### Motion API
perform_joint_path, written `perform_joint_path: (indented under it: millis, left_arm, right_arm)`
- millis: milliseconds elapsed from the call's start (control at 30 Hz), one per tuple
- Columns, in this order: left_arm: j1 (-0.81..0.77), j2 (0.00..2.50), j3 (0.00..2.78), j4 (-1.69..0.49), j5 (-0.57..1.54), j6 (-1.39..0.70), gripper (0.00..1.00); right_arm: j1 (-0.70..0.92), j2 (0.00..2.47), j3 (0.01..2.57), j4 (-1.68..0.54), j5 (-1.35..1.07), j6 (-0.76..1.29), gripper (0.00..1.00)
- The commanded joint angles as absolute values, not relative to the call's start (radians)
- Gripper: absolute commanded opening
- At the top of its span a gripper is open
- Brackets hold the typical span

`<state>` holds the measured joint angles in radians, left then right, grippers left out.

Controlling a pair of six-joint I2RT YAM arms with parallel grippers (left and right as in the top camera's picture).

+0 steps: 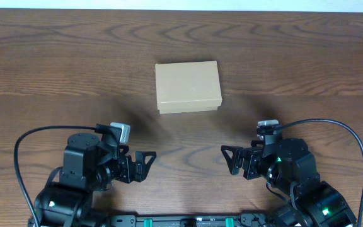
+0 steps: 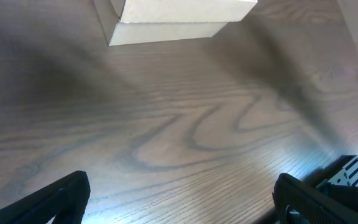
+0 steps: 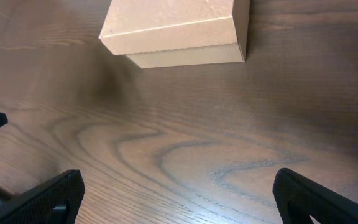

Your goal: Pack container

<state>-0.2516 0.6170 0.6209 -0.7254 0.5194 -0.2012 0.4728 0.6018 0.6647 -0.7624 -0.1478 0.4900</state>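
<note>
Tan cardboard box [image 1: 188, 87] sits closed at the middle of the dark wood-grain table [image 1: 295, 75], long axis running left to right. Nearer, the left gripper [image 1: 149, 165] and right gripper [image 1: 227, 161] gape apart, empty. From the left wrist, the box [image 2: 173, 22] is cropped at the top edge. From the right wrist, the box [image 3: 173, 31] is likewise cropped.

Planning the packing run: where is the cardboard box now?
Overhead view: the cardboard box sits closed in the middle of the table, beyond the left gripper and right gripper, centred between them, touching neither.
</note>
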Motion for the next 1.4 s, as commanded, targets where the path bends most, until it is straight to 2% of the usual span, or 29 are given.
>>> perform_joint_path:
  millis: [0,233,533,833,1367]
  left_arm:
    - [-0.236,0.561,0.621,-0.748,0.441,-0.136,0.95]
    - [-0.088,0.314,0.496,-0.593,0.228,0.025,0.95]
    - [0.046,0.138,0.287,-0.447,0.146,0.027,0.95]
    - [0.062,0.072,0.101,-0.234,0.119,0.02,0.95]
    - [0.06,0.003,0.068,-0.223,0.123,0.03,0.95]
  right_arm:
    - [0.481,0.602,0.659,-0.764,-0.142,0.501,0.99]
    - [0.481,0.602,0.659,-0.764,-0.142,0.501,0.99]
    - [0.481,0.602,0.659,-0.764,-0.142,0.501,0.99]
    - [0.481,0.602,0.659,-0.764,-0.142,0.501,0.99]
    - [0.481,0.602,0.659,-0.764,-0.142,0.5,0.99]
